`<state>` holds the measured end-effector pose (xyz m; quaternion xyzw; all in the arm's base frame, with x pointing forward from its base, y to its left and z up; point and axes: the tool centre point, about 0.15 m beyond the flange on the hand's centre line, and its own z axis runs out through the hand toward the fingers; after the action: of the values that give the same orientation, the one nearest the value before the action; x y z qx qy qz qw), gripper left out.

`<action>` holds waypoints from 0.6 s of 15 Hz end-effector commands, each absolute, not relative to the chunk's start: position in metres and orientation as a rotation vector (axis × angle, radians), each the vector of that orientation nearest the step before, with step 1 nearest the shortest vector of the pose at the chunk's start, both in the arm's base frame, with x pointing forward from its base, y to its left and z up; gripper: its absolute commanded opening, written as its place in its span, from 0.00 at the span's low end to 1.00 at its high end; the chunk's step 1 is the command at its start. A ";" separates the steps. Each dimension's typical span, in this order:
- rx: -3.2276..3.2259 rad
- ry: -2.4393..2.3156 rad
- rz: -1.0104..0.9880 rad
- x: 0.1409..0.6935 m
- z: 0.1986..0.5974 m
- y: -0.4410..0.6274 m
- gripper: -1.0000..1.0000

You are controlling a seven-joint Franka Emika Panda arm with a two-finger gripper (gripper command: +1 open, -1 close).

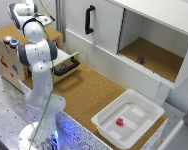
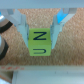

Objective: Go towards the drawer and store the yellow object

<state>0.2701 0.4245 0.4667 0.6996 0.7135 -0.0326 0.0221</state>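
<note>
**Bystanders on the cork surface**

A white plastic tub holds a small red block. A small dark object sits inside the open white cabinet, whose door carries a black handle.

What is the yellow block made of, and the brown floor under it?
The yellow block looks like painted wood or plastic, though blur leaves that open: flat matte faces with dark printed letters. It sits between the fingers. The brown surface looks like cork: speckled, grainy tan with no shine.
</note>
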 end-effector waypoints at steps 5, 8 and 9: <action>2.393 2.126 -0.090 0.279 0.402 0.281 0.00; 2.400 2.166 -0.075 0.281 0.370 0.276 0.00; 2.372 2.216 -0.076 0.280 0.358 0.282 0.00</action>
<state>0.2890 0.3157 0.4179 0.7419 0.6632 -0.0981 0.0086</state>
